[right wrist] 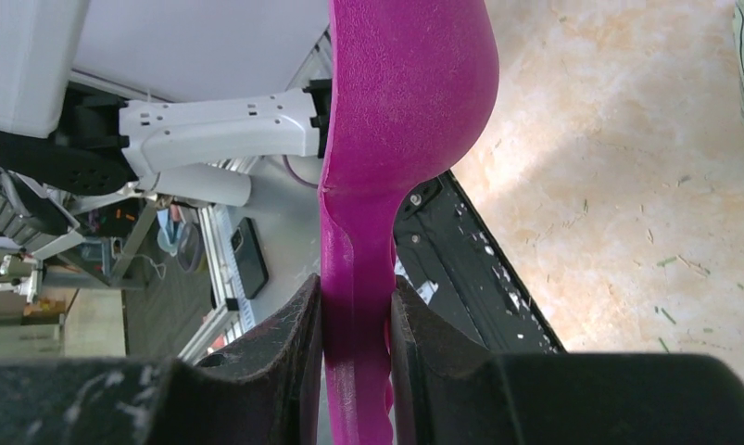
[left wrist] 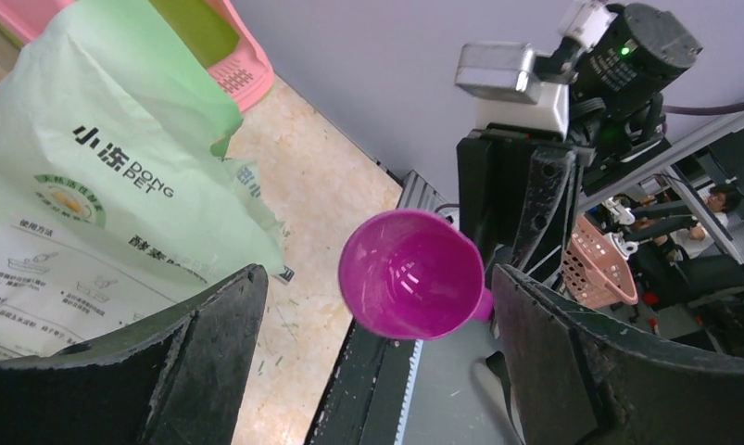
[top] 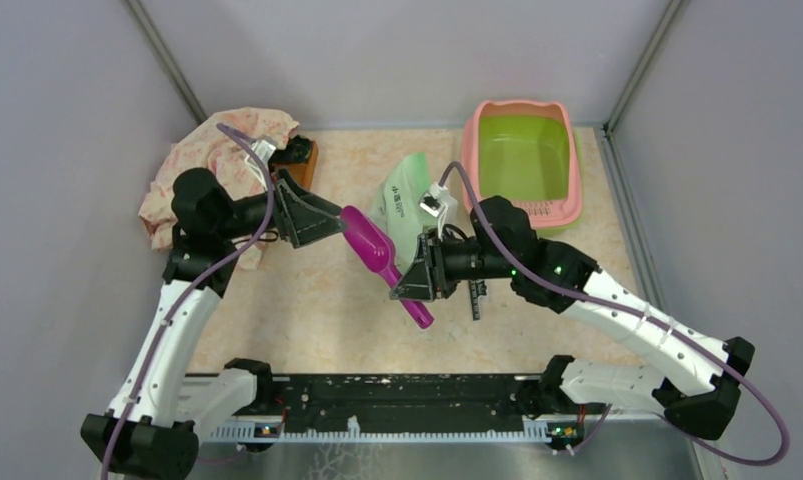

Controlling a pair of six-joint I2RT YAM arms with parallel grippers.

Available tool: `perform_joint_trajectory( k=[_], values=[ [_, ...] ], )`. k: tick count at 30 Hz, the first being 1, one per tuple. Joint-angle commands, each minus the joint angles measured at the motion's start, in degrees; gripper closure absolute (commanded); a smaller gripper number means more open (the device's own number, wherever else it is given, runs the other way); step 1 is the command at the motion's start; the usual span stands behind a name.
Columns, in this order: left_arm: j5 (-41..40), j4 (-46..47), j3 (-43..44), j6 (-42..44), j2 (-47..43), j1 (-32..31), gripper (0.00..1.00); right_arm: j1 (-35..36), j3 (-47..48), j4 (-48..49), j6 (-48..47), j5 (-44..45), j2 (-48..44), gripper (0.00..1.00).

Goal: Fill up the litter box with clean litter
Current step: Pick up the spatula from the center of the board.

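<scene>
Right gripper is clamped on the scoop handle. The bowl is empty, up off the mid-counter, mouth aimed toward 10 o'clock. Left gripper is spread wide with nothing in it, just off the bowl's mouth. Litter box sits at 1 o'clock and its basin looks bare green. No litter in view, presumably inside the bag at 12 o'clock, near the box. Looks like scoop prep, no filling done yet. Next: close the left on the scoop's bowl end, then let go of the handle with the right.
</scene>
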Motion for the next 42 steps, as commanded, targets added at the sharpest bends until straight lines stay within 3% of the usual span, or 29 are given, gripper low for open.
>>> perform_joint_trajectory(
  k=[1, 11, 14, 17, 22, 24, 25, 29, 31, 35, 39, 42],
  values=[
    [0.62, -3.35, -0.75, 4.36, -0.38, 0.26, 0.05, 0.36, 4.26, 5.53, -0.85, -1.35, 0.13, 1.00],
    [3.37, -0.25, -1.23, 2.72, 2.11, 0.23, 0.05, 0.39, 3.68, 6.28, -1.11, -2.67, 2.22, 1.00],
    [3.89, -0.26, -1.17, 3.10, 2.66, 0.17, 0.11, 0.32, 3.52, 6.80, -1.33, -2.96, 2.74, 1.00],
    [5.48, -0.33, -0.98, 3.75, 3.43, 0.22, 0.30, 0.37, 3.68, 7.12, -1.47, -3.24, 3.61, 1.00],
    [6.16, -5.70, 0.37, 7.82, 4.16, 0.17, 0.40, 0.37, 4.81, 6.65, -2.17, -3.88, 4.78, 1.00],
    [6.31, -5.97, 0.21, 8.18, 4.04, 0.11, 0.48, 0.37, 5.20, 6.41, -2.41, -4.14, 5.15, 1.00],
    [6.41, -5.97, 0.27, 8.25, 4.06, 0.09, 0.55, 0.34, 5.40, 6.22, -2.61, -4.23, 5.31, 1.00],
    [6.83, -6.63, 0.73, 8.21, 4.57, -0.31, 0.97, -0.29, 5.93, 5.56, -2.98, -4.43, 5.81, 1.00],
    [6.84, -7.32, 1.07, 8.18, 4.75, -0.63, 1.00, -0.78, 6.31, 5.18, -3.13, -4.51, 5.82, 1.00],
    [4.98, -10.72, 2.46, 8.52, 4.92, -0.88, 1.00, -1.26, 7.90, 3.29, -4.30, -3.10, 5.77, 0.80],
    [3.34, -13.50, 4.51, 7.03, 5.93, -0.88, 1.00, -1.27, 10.37, -1.29, -8.11, 2.27, 4.66, 0.49],
    [1.32, -15.45, 5.78, 5.32, 6.86, -0.88, 1.00, -1.19, 11.11, -3.33, -11.89, 7.25, 2.30, 0.38]
  ],
)
